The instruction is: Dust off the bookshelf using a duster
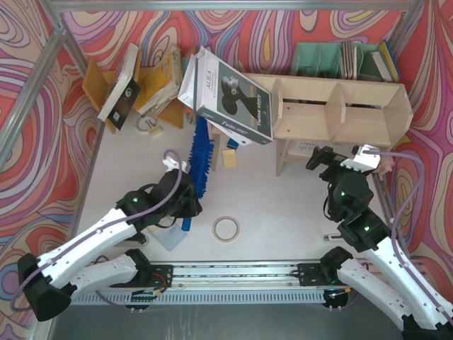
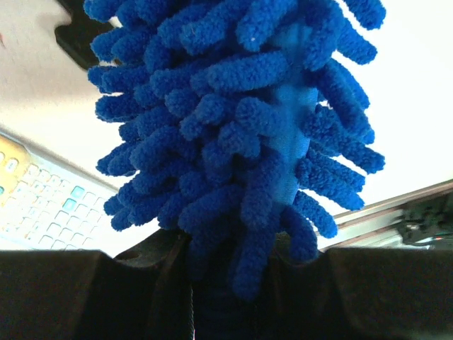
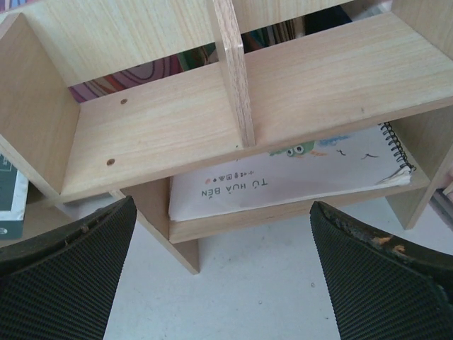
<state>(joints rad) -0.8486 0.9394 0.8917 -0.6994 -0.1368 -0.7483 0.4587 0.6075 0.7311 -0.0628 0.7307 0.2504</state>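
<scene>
The bookshelf [image 1: 340, 106] is a pale plywood unit on legs at the back right. In the right wrist view the bookshelf [image 3: 163, 127] fills the upper part, showing an upright divider and a lower shelf. The fluffy bright-blue duster [image 1: 202, 157] is held up left of it, pointing away from me. My left gripper [image 1: 185, 202] is shut on its handle, whose end sticks out behind. In the left wrist view the duster [image 2: 241, 120] fills the frame above the left gripper [image 2: 226, 273]. My right gripper [image 1: 333, 161] hangs open just before the shelf with nothing in it; in its own view the right gripper [image 3: 221, 237] has the lower shelf and the table in view between its fingers.
A big grey-and-white book [image 1: 230, 95] leans on the shelf's left end. A spiral notebook [image 3: 283, 177] lies on the lower shelf. A tape ring [image 1: 226, 229], a small wooden block [image 1: 228, 157] and a calculator [image 2: 42, 205] sit on the table. An orange rack [image 1: 95, 85] and a teal organiser [image 1: 318, 60] stand behind.
</scene>
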